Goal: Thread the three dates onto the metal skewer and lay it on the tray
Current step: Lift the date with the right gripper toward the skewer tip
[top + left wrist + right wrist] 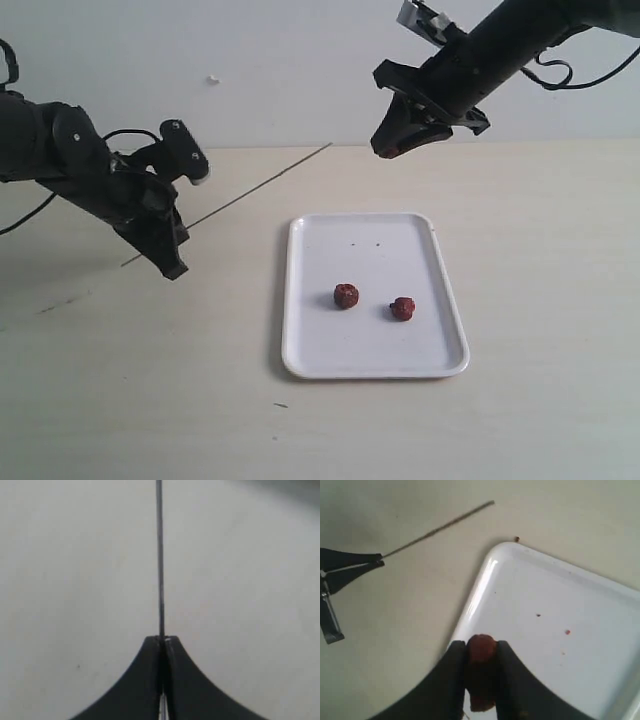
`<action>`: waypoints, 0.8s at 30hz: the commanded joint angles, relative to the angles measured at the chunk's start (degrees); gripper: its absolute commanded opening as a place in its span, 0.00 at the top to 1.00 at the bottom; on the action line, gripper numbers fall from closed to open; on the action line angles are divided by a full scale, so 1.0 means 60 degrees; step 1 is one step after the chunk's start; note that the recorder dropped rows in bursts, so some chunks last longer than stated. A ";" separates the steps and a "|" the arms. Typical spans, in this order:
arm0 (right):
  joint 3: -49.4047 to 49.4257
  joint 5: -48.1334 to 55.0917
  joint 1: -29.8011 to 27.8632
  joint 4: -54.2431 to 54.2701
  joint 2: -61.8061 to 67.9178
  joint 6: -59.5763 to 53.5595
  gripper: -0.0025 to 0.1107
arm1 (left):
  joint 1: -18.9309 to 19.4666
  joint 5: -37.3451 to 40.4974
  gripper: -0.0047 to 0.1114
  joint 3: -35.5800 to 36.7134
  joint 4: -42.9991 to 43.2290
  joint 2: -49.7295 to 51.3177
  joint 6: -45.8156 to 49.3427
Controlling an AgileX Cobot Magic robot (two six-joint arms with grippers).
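In left gripper (162, 640): metal skewer (260, 187) juts straight forward, tip away.

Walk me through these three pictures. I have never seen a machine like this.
This is a robot with two black arms working over a pale table. The wide picture comes from a camera standing off the arms. The other two come from a camera on each wrist, looking out past the jaws. On the table lies a white tray with two dates on it. The left arm has its jaws shut on a thin metal skewer. The right arm, raised near the tray's far end, grips a third date between its jaws. Nothing is threaded on the skewer yet.
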 commanded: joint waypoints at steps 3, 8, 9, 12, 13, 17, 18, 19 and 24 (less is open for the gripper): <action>-0.0076 0.0034 -0.0049 0.0586 -0.0119 -0.0496 0.81 | -0.0237 -0.0574 0.96 -0.0028 -0.0359 0.0005 0.0306; -0.0076 0.0034 -0.0121 0.0680 -0.0119 -0.0565 0.81 | -0.0237 -0.0667 0.96 -0.0028 -0.0362 0.0005 0.0350; -0.0076 0.0034 -0.0163 0.0754 -0.0119 -0.0594 0.81 | -0.0237 -0.0703 0.96 -0.0028 -0.0362 0.0005 0.0439; -0.0076 0.0034 -0.0286 0.0911 -0.0119 -0.0633 0.81 | -0.0237 -0.0701 0.96 -0.0028 -0.0404 0.0005 0.0668; -0.0076 0.0034 -0.0332 0.0937 -0.0119 -0.0633 0.81 | -0.0237 -0.0701 0.96 -0.0028 -0.0404 0.0005 0.0705; -0.0076 0.0034 -0.0425 0.0988 -0.0119 -0.0633 0.81 | -0.0237 -0.0725 0.96 0.0008 -0.0470 0.0005 0.0868; -0.0076 0.0034 -0.0425 0.1059 -0.0102 -0.0666 0.81 | -0.0278 -0.0725 0.96 0.0008 -0.0470 0.0005 0.0927; -0.0076 0.0034 -0.0425 0.1098 -0.0102 -0.0712 0.81 | -0.0324 -0.0725 0.96 0.0008 -0.0523 0.0005 0.1014; -0.0076 0.0034 -0.0425 0.1666 -0.0004 -0.1008 0.81 | -0.0462 -0.0707 0.96 0.0008 -0.1031 0.0005 0.1648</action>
